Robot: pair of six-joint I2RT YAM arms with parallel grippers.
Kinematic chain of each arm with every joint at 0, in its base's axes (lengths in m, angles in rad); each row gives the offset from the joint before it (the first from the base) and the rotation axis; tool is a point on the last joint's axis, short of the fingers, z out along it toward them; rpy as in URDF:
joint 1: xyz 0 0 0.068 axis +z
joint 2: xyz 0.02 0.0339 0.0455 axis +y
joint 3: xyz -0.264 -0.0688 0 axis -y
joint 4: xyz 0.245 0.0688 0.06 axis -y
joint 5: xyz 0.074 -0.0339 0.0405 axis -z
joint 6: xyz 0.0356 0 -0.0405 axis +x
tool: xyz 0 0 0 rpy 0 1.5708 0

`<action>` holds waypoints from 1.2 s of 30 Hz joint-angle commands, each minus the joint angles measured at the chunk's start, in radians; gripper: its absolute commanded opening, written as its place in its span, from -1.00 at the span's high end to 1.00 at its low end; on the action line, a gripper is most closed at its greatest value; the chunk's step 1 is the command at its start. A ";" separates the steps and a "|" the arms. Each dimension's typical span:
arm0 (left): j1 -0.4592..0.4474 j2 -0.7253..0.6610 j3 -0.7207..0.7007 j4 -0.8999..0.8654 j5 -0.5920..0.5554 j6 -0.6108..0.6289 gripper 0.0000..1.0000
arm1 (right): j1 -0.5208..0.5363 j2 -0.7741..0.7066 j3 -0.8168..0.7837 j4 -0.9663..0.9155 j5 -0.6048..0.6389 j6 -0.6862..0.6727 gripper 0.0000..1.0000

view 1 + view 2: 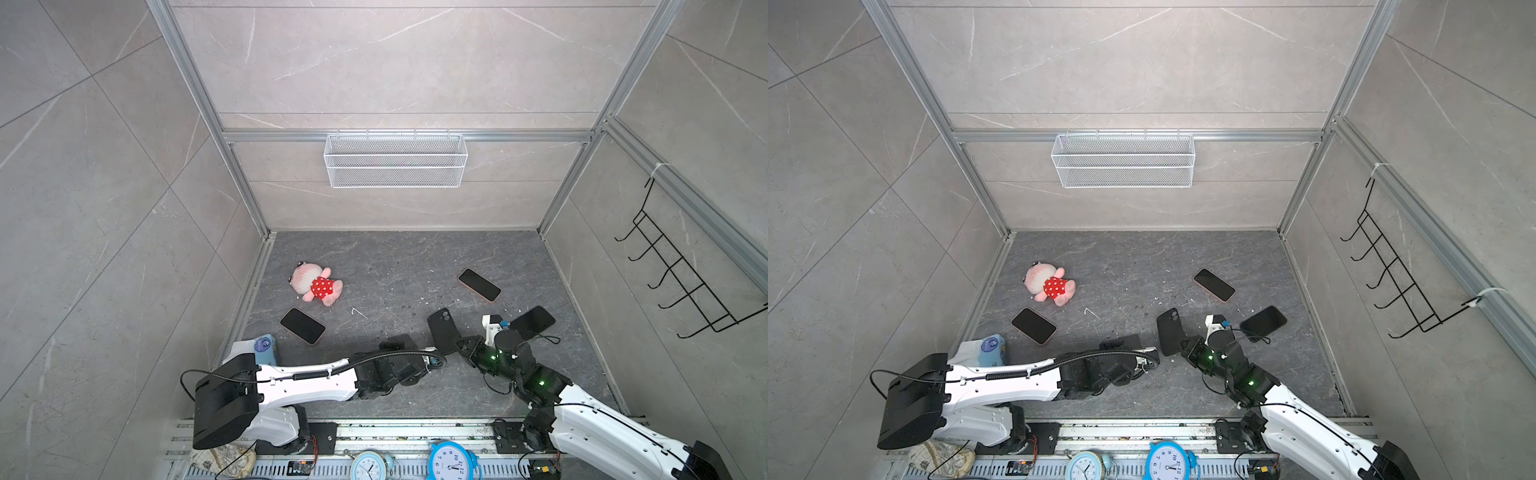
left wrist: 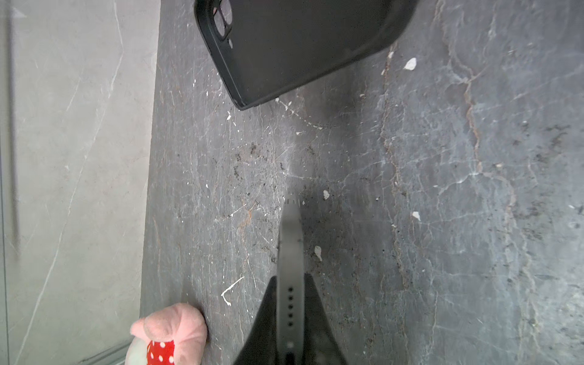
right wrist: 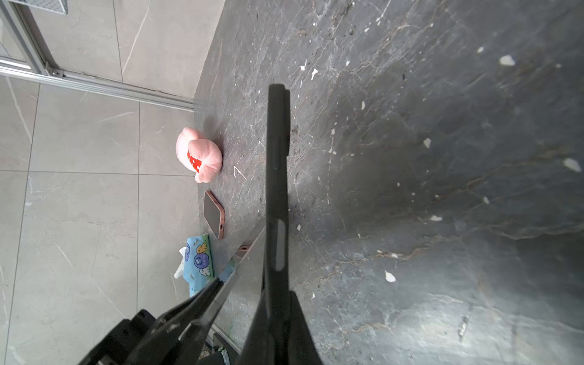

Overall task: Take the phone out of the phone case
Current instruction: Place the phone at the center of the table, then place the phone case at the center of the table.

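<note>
step: separation looked done | left gripper (image 2: 290, 281) clamped slim grey phone (image 2: 289, 234) | right gripper (image 3: 276, 298) clamped black rubbery phone case (image 3: 277, 151) | next: lay both down apart

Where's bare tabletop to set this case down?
Widest bare patch of table: from the back wall down between the plush toy and the far phone. A smaller one lies near the front edge, between the two arms. Crowded: where the left tool and right tool meet, and around the loose phone beside the right wrist.
</note>
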 commanded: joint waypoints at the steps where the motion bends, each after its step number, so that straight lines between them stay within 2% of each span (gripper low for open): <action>1: -0.026 0.013 -0.026 0.122 -0.015 0.097 0.82 | -0.004 0.033 -0.035 0.074 -0.011 0.047 1.00; 7: -0.042 0.066 -0.053 0.133 -0.026 0.122 0.81 | -0.002 0.116 -0.071 0.190 -0.033 0.116 1.00; 12: -0.043 0.105 -0.057 0.108 -0.023 0.104 0.68 | 0.022 0.171 -0.100 0.270 -0.012 0.166 1.00; 22: -0.044 0.189 -0.052 0.053 -0.019 0.030 0.24 | 0.097 0.202 -0.125 0.295 0.105 0.230 1.00; 30: -0.043 0.217 -0.051 0.053 -0.042 0.009 -0.07 | 0.148 0.301 -0.131 0.384 0.147 0.266 1.00; 32: -0.043 0.203 -0.048 0.039 -0.048 -0.001 -0.16 | 0.164 0.326 -0.125 0.399 0.158 0.272 0.91; 36: -0.043 0.171 -0.034 -0.004 -0.059 -0.036 -0.34 | 0.202 0.359 -0.111 0.396 0.193 0.284 0.56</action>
